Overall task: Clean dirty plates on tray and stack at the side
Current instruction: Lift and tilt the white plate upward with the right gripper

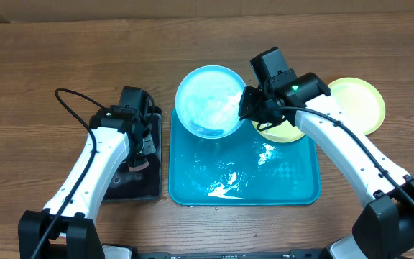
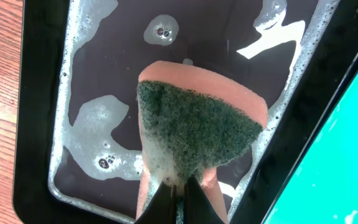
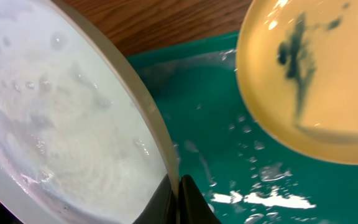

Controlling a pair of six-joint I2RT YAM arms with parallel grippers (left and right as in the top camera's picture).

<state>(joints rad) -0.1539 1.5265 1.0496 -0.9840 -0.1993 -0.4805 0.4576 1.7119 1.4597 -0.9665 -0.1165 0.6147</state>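
My right gripper [image 1: 249, 108] is shut on the rim of the light blue plate [image 1: 208, 99], holding it tilted over the far left corner of the turquoise tray [image 1: 293, 188]. In the right wrist view the plate [image 3: 61, 130] is soapy and white inside, with my fingers [image 3: 178, 196] pinching its edge. A yellow-green plate with dark teal smears [image 3: 309, 74] lies on the tray's far right [image 1: 282, 132]. Another yellow-green plate [image 1: 358, 104] sits on the table to the right. My left gripper [image 2: 178, 202] is shut on a soapy sponge [image 2: 197, 130], orange with a green scrub face.
A small black tray [image 2: 36, 93] with foamy water lies left of the turquoise tray, under the left gripper [image 1: 139, 140]. The turquoise tray's floor is wet with suds [image 1: 225, 188]. Brown wooden table all around [image 1: 49, 57].
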